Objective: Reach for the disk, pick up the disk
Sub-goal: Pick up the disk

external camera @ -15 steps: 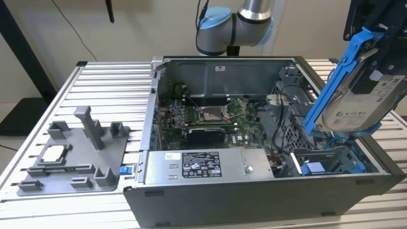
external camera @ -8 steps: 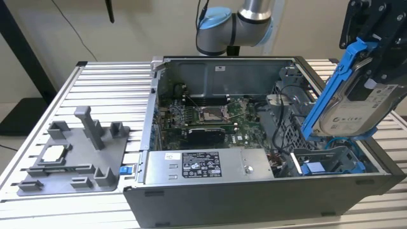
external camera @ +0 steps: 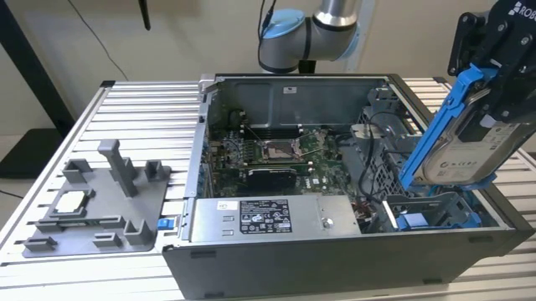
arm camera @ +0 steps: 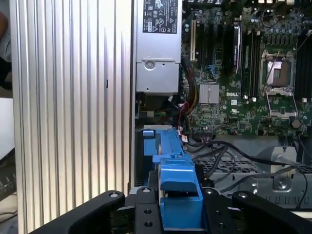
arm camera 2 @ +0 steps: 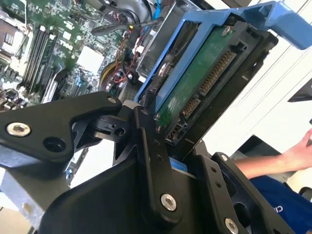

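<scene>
In the exterior view, your gripper (external camera: 490,94) is clamped on the disk (external camera: 465,147), holding it tilted in the air above the drive bay at the open computer case's (external camera: 335,263) end on the exterior view's right. The disk is a flat silver-grey metal slab with a white label, edged by a bright blue plastic frame. A grey plastic fixture (external camera: 96,207) lies well apart on the ribbed aluminium table (external camera: 134,103). In the second wrist view, black jointed fingers (arm camera 2: 153,161) press the disk (arm camera 2: 204,83), whose green circuit board and connectors face you. In the first wrist view, the disk's blue frame (arm camera: 178,183) sits between the fingers (arm camera: 146,209), above the drive bay.
</scene>
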Robot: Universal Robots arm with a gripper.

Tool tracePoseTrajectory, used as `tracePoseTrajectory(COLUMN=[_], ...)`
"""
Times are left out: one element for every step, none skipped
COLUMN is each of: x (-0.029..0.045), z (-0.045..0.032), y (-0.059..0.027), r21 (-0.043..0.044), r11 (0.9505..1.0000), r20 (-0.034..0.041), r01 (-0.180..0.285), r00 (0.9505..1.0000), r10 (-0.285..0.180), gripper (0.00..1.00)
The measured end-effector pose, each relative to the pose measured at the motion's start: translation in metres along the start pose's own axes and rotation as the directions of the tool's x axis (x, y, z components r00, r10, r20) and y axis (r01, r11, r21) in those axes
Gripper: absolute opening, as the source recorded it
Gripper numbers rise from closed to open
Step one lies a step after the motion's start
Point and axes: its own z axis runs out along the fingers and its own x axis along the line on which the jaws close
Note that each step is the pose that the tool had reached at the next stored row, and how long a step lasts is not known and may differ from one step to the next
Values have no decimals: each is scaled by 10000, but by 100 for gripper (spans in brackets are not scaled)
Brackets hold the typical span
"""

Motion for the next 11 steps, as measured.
tracePoseTrajectory(x=[0, -1, 0, 0, 0, 0, 0, 0, 0, 0, 0], z=[2, 2, 2, 4, 4, 4, 4, 4, 5, 7, 11], y=[-6, -8, -8, -8, -11, -12, -12, -13, -13, -13, -13], r21=[0, 0, 0, 0, 0, 0, 0, 0, 0, 0, 0], r11=[10000, 10000, 10000, 10000, 10000, 10000, 10000, 10000, 10000, 10000, 10000], r20=[-4, -4, -4, -2, -1, -1, -1, -1, -2, -2, 1], r01=[0, 0, -1, -2, -1, -1, -1, -1, -1, -1, -1], r00=[10000, 10000, 10000, 10000, 10000, 10000, 10000, 10000, 10000, 10000, 10000], r10=[0, 0, 1, 2, 1, 1, 1, 1, 1, 1, 1], gripper=[0, 0, 0, 0, 0, 0, 0, 0, 0, 0, 0])
